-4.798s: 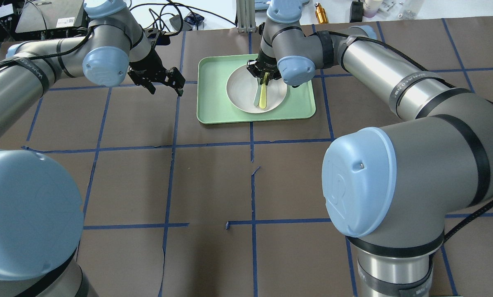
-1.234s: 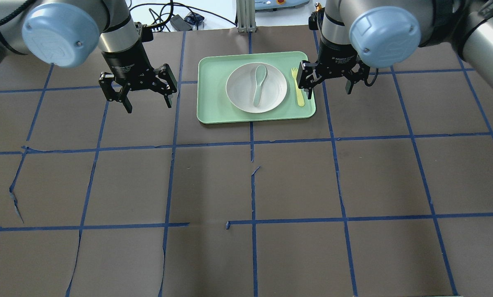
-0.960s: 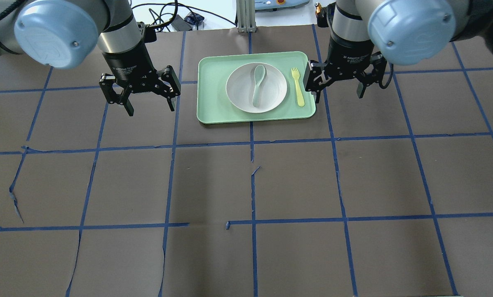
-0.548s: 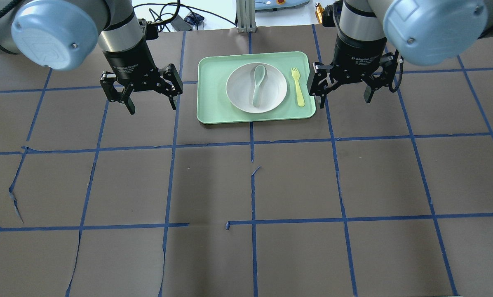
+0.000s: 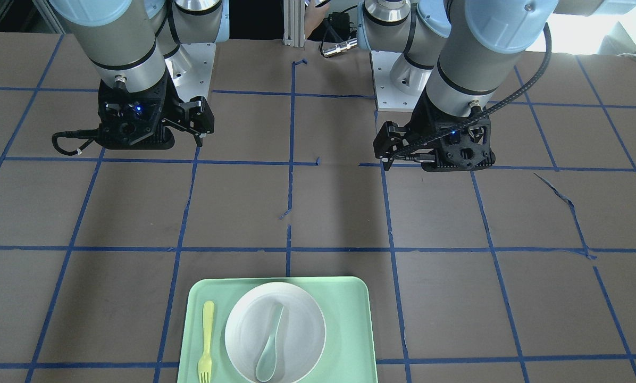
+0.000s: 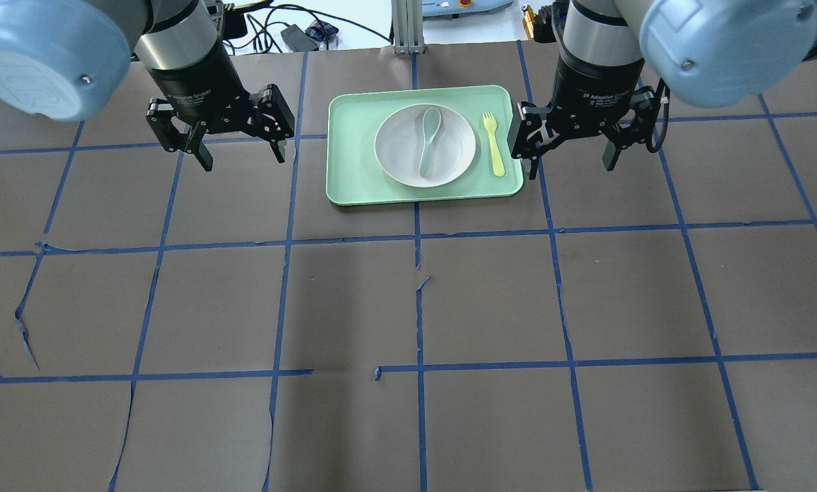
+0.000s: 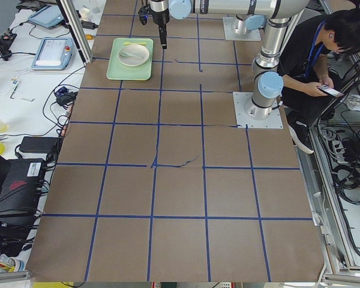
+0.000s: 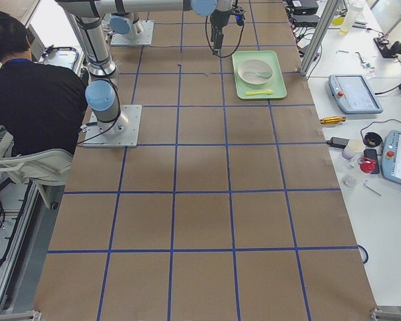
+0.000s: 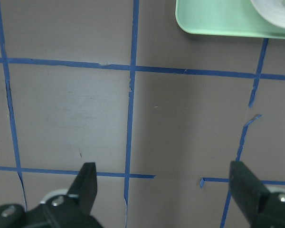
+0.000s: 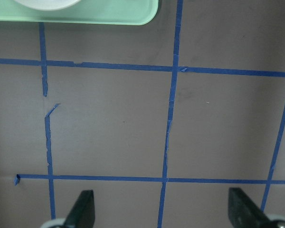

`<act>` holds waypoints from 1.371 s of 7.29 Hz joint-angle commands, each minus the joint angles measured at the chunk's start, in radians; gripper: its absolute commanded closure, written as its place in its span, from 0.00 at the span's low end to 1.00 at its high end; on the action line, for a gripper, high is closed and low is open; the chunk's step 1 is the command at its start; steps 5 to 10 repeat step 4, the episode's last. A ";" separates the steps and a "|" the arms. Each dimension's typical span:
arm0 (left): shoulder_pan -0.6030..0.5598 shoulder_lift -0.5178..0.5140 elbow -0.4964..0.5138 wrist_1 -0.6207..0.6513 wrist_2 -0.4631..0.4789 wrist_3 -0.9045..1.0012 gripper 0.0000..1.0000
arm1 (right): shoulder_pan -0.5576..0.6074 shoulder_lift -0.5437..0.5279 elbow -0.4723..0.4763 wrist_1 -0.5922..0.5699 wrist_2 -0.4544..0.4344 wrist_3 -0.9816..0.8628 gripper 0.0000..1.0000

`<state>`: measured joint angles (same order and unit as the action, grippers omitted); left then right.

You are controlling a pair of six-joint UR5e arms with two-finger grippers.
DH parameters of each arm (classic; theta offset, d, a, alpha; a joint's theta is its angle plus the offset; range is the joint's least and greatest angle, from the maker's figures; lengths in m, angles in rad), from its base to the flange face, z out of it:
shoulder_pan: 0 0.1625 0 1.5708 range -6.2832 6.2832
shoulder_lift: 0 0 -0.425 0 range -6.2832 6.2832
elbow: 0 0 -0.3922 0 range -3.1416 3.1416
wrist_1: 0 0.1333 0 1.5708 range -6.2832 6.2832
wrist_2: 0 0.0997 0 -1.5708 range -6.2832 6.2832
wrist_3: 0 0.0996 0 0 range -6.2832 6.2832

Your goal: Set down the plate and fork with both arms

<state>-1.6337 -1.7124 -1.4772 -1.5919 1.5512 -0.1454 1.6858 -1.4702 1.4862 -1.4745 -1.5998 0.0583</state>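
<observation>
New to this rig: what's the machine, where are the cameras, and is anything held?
The machine is a two-armed robot at a taped brown table. One camera looks from behind it, one faces it, two watch from the table's ends, and one rides on each wrist. A green tray carries a white plate with a spoon in it; a yellow fork lies on the tray beside the plate. The left pincer and right pincer hang open and empty, flanking the tray.
</observation>
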 commanded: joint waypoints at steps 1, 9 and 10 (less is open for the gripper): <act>-0.002 -0.015 -0.027 0.033 -0.008 -0.002 0.00 | -0.001 0.001 -0.006 -0.006 0.001 -0.003 0.00; -0.005 0.026 -0.114 0.122 0.001 -0.002 0.00 | -0.001 0.001 -0.007 -0.009 0.001 -0.002 0.00; -0.005 0.026 -0.114 0.122 0.001 -0.002 0.00 | -0.001 0.001 -0.007 -0.009 0.001 -0.002 0.00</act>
